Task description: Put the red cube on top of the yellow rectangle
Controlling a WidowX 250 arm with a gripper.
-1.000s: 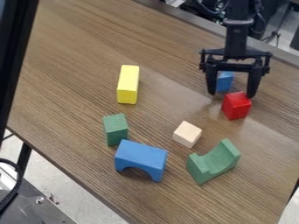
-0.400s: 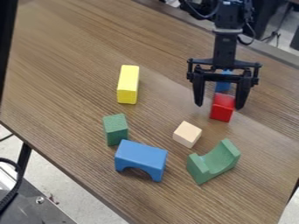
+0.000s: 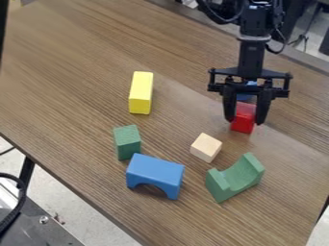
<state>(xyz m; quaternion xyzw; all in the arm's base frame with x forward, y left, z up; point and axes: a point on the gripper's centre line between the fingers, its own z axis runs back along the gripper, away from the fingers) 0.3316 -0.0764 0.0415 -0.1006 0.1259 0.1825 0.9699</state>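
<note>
"Which step are we on?"

"The grasp, we'd say. Our hand hangs over the red cube, one finger down each side, and we read that as a pinch on it. The cube looks to be sitting on the worktop, just in front of a small blue block."

"And where do we want it?"

"On the yellow rectangular block, which lies well apart from us, toward the left of the view. Its long top faces up with nothing on it, so the stacking is all to do."

"What does our next move ask for, then?"

"A firm hold first, then a straight lift. The blue block is near enough that a sideways drag might nudge it. We should rise until the cube's underside would clear the yellow top before we travel across."

"Then straight down?"

"Slowly, yes. That top is narrow, so we'd centre the cube over it, keep it level and let it settle before we let go. Off to one side, it could tip."

"And the pale wooden cube?"

"Nearer the front of the view. We can leave it be."
</note>
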